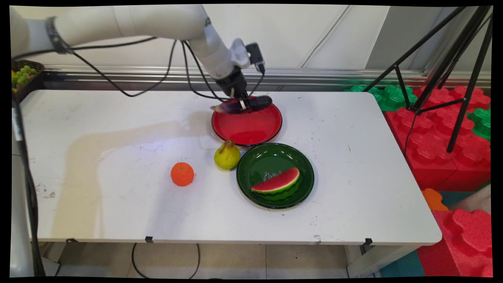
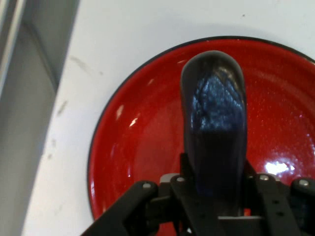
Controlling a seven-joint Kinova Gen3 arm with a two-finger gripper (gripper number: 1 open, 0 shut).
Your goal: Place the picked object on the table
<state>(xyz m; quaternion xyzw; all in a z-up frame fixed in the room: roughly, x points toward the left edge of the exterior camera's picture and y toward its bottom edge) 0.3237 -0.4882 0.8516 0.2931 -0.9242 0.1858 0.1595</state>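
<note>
My hand (image 1: 243,104) grips a dark purple eggplant (image 1: 251,105) crosswise above the far rim of the red plate (image 1: 247,129); whether it touches the plate is unclear. On the worktop (image 1: 118,196): pear (image 1: 226,155), orange (image 1: 182,174), and a green plate (image 1: 259,161) holding a watermelon slice (image 1: 277,181).

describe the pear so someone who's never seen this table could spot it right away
On the white table two plates sit near the middle, a red plate behind a green plate. The pear stands just left of the green plate's rim, in front of the red one. It is yellow-green with a brown stem, unlike the round orange farther left.
</note>
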